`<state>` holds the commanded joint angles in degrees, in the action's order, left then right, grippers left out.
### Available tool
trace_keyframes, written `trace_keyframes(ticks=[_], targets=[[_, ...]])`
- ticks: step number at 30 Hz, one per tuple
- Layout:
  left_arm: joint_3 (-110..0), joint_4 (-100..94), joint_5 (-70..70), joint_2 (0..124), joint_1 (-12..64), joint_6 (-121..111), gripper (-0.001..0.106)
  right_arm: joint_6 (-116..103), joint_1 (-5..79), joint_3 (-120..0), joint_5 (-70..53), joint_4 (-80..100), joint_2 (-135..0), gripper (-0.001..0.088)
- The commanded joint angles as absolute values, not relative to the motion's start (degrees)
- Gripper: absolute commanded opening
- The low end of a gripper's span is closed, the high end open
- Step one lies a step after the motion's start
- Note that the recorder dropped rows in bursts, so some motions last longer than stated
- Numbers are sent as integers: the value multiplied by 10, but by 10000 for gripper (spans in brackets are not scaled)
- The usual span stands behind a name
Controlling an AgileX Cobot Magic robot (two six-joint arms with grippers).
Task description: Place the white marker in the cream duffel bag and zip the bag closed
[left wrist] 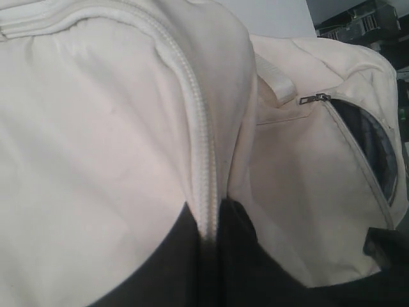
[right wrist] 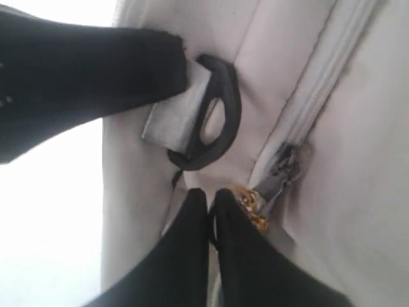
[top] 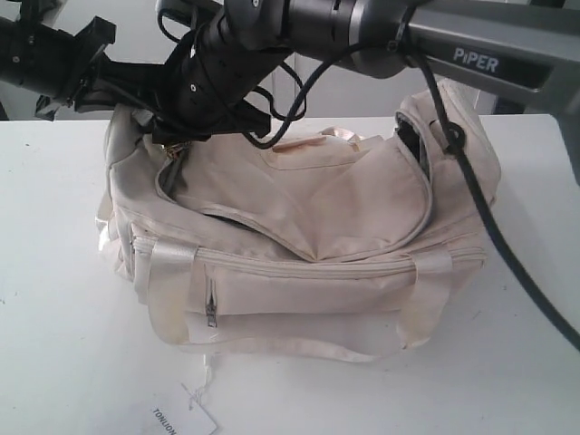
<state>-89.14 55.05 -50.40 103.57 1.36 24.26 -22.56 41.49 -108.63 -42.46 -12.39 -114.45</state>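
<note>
Both closed — left pincer (left wrist: 209, 217) on the soft cream duffel bag (left wrist: 96, 160) (ribbed zip (left wrist: 192, 115)), right pincer (right wrist: 209, 203) beside its gold charm (right wrist: 253, 206).

White table (top: 54, 299) w/ pale wall (top: 362, 95) behind, bright even light, dark clutter (left wrist: 364, 22) in bg.

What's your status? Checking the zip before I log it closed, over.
Left pincer clamped on cream duffel bag zip seam. Right pincer shut beside gold charm. Marker not visible; zip open at right end.
</note>
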Motion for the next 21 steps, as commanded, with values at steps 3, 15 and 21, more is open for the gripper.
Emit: trace_keyframes(ticks=[3,15,21], targets=[[-891,520,-497,1036,14,243,0,-222,415,-1086,-425,-120,-1137,0],[-891,488,-477,1038,14,243,0,-177,416,-1086,-497,-132,-1136,0],[-891,488,-478,1053,14,241,0,-117,416,-1086,-533,-177,-1136,0]])
